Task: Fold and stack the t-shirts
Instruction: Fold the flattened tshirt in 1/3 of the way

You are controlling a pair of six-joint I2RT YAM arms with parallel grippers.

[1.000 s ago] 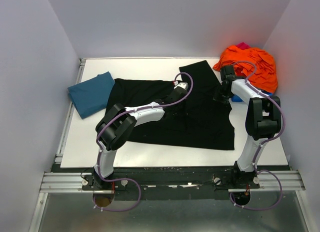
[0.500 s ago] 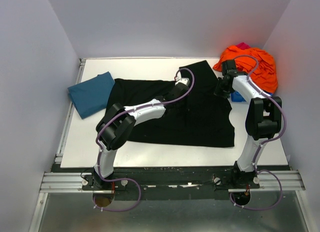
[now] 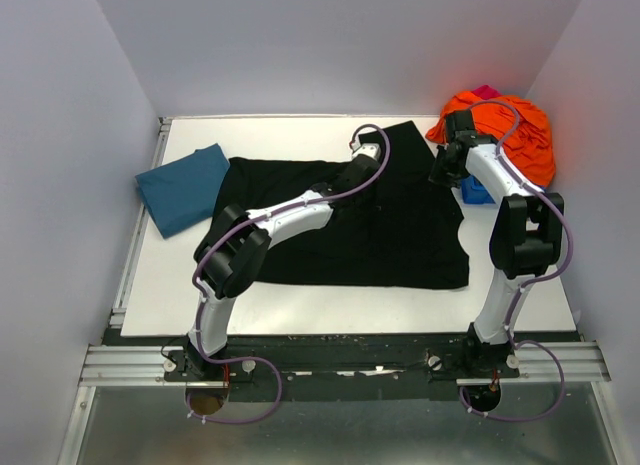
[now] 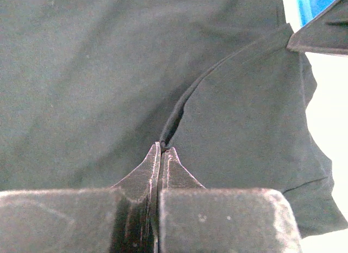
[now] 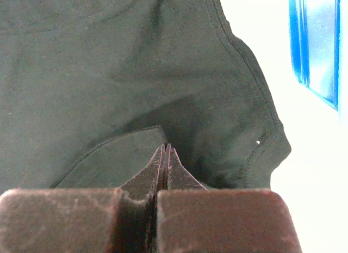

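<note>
Black t-shirt [image 3: 400, 235]: only wrist cams showed us left claw [image 4: 162, 155] and right claw [image 5: 165, 152] pinching it; overhead, its near edge had slid back.

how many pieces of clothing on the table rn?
3 clear: black shirt spread mid-table, teal shirt folded at left edge, orange garment crumpled far right. Pink scrap behind the orange may be a fourth.

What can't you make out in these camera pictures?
The blue bin: top view, mostly behind the right arm and orange cloth; right wrist view, cut by the edge.
The pink item: top view, only a sliver behind the orange cloth.
The black t-shirt: both wrist views, too close to show its outline.
</note>
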